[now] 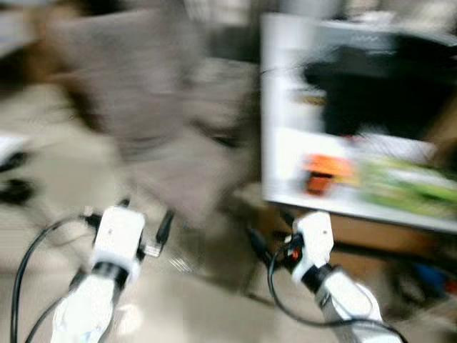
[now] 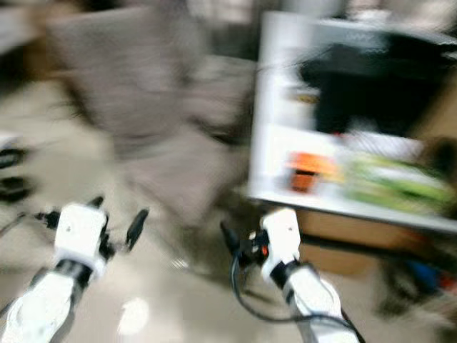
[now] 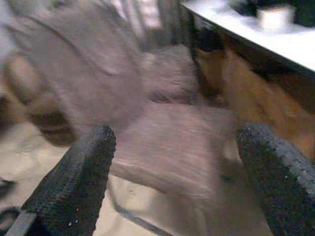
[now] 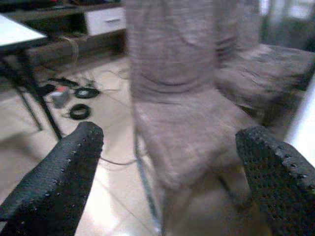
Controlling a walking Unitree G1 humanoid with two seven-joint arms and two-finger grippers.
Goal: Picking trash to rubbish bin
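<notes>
The head views are blurred by motion. On a white table (image 1: pixel 285 107) at the right lie an orange item (image 1: pixel 325 174) and green packaging (image 1: pixel 407 182), too smeared to name. My left gripper (image 1: pixel 146 218) is held low at the left, open, with nothing between its fingers (image 3: pixel 74 182). My right gripper (image 1: pixel 271 232) is held low near the table's front edge, also open, and its fingers (image 4: pixel 54 182) are wide apart. Both point toward a grey-brown fabric chair (image 1: pixel 171 143).
The chair (image 4: pixel 187 128) stands just left of the table, close ahead of both grippers. A large black object (image 1: pixel 378 86) sits on the table. Cables (image 4: pixel 78 110) lie on the pale floor beside another table's legs (image 4: pixel 42 108). Brown cardboard boxes are under the table.
</notes>
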